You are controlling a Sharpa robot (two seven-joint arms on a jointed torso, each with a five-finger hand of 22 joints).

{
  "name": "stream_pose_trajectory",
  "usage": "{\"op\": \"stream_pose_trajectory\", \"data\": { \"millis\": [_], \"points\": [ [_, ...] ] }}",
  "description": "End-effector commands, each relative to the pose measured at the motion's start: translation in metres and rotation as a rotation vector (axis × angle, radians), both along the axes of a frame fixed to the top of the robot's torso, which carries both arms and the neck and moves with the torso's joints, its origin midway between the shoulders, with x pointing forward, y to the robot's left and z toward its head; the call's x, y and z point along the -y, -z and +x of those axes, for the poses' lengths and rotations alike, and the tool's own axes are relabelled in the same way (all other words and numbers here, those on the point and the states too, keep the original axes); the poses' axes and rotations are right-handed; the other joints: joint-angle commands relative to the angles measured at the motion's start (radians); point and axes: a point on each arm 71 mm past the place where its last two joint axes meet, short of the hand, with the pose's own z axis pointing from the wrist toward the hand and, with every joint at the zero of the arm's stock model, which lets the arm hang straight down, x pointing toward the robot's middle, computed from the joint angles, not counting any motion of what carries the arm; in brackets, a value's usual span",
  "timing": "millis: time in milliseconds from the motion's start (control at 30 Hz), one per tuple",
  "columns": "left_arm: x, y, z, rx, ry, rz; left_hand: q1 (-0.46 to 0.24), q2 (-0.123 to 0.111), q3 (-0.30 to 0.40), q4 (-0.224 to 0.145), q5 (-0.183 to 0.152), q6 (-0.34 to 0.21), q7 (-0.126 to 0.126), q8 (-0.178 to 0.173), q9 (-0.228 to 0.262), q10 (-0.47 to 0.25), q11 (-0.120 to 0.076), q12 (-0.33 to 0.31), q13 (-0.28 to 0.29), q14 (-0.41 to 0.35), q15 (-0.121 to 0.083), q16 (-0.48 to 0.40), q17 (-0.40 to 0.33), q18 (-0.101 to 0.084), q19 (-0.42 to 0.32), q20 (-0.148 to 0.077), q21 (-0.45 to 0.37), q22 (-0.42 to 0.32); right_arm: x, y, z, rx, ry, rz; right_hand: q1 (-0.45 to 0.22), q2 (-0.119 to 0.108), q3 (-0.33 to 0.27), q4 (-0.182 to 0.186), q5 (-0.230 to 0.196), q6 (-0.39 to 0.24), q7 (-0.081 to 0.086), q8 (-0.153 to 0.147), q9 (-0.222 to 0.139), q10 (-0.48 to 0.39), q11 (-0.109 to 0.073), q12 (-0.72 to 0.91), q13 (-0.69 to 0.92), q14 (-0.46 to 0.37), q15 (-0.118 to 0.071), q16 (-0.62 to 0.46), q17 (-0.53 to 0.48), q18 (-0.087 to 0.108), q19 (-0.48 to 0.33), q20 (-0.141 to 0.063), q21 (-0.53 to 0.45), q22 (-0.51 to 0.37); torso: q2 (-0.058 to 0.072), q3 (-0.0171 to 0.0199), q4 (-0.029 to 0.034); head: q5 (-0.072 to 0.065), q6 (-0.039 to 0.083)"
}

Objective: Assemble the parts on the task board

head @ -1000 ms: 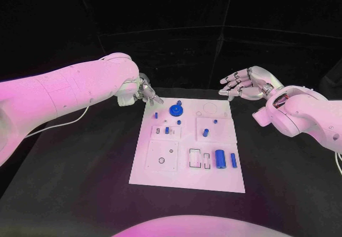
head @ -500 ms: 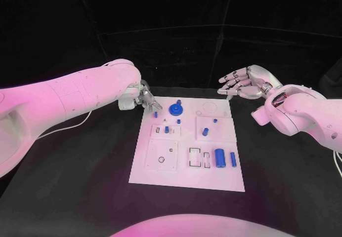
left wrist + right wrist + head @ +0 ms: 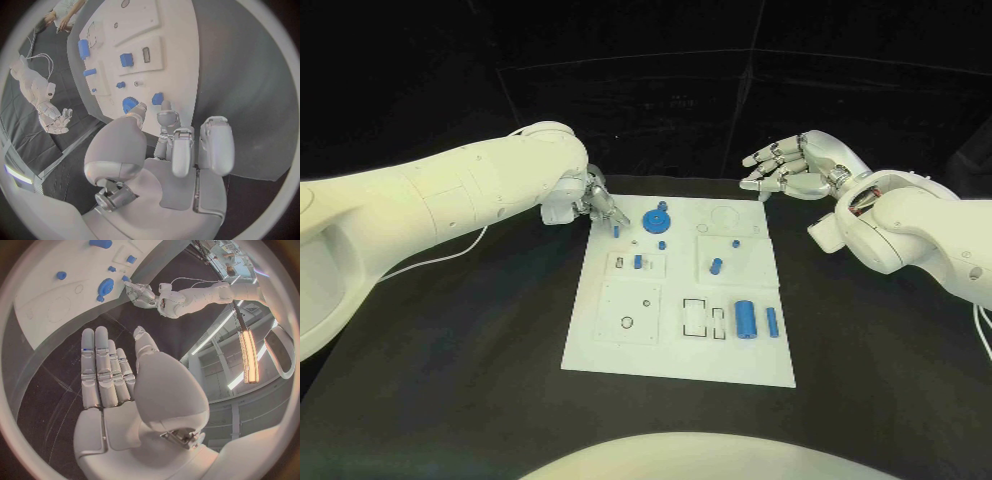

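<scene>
Task board [image 3: 678, 340] sits mid-counter with blue parts [image 3: 747, 320] lying and standing on it.
Your left hand [image 3: 594, 203] is at the board's far left corner, fingers [image 3: 167, 114] stretched toward a small blue part [image 3: 157, 98] near the edge, gripping nothing. Your right hand [image 3: 790, 172] hovers off the far right corner, fingers loosely apart and empty.
</scene>
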Motion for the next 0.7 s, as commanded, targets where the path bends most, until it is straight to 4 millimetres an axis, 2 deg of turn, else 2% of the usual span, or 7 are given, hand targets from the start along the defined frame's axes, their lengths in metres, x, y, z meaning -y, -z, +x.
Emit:
{"op": "stream_pose_trajectory", "data": {
  "millis": [33, 267, 700],
  "points": [
    [0.0026, -0.0005, -0.0005, -0.007, 0.023, 0.0, 0.017, 0.002, -0.011, -0.002, -0.006, 0.008, 0.001, -0.007, -0.004, -0.006, 0.002, 0.004, -0.003, 0.104, 0.007, 0.003, 0.263, 0.012, 0.007, 0.007, 0.002, 0.006, -0.0009, -0.0019, 0.0001, 0.009, -0.006, 0.006, 0.001, 0.008, -0.004, -0.004, 0.003, -0.008, 0.008, 0.006, 0.0, -0.007, 0.002, 0.001, -0.001, 0.0, 0.005, -0.004, -0.001, 0.011, 0.004, 0.002, -0.006, -0.001, 0.0, 0.0001, 0.0001, 0.0, 0.0],
    [0.0029, -0.0001, -0.0001, -0.008, 0.023, 0.001, 0.055, 0.02, -0.017, -0.014, -0.004, 0.011, 0.002, -0.011, -0.015, -0.008, 0.002, 0.003, -0.008, 0.104, 0.008, 0.003, 0.263, 0.012, 0.007, 0.007, 0.001, 0.006, -0.0012, -0.0018, 0.0001, 0.008, -0.007, 0.006, 0.001, 0.008, -0.004, -0.004, 0.003, -0.008, 0.008, 0.006, 0.0, -0.007, 0.002, 0.001, -0.001, 0.0, 0.005, -0.004, -0.001, 0.011, 0.004, 0.002, -0.006, -0.001, 0.0, -0.0004, 0.0001, 0.0, -0.001],
    [0.0055, 0.0021, -0.0003, -0.013, 0.029, 0.0, 0.085, 0.038, -0.017, -0.025, -0.002, 0.014, 0.002, -0.014, -0.024, -0.009, 0.002, 0.003, -0.012, 0.104, 0.008, 0.003, 0.263, 0.012, 0.007, 0.008, 0.0, 0.007, -0.0019, -0.0018, 0.0001, 0.009, -0.009, 0.006, 0.001, 0.008, -0.004, -0.004, 0.003, -0.008, 0.008, 0.006, 0.0, -0.007, 0.002, 0.001, -0.001, 0.0, 0.005, -0.004, -0.001, 0.011, 0.004, 0.002, -0.006, -0.001, 0.001, 0.0001, 0.0, -0.001, -0.003]
  ]
}}
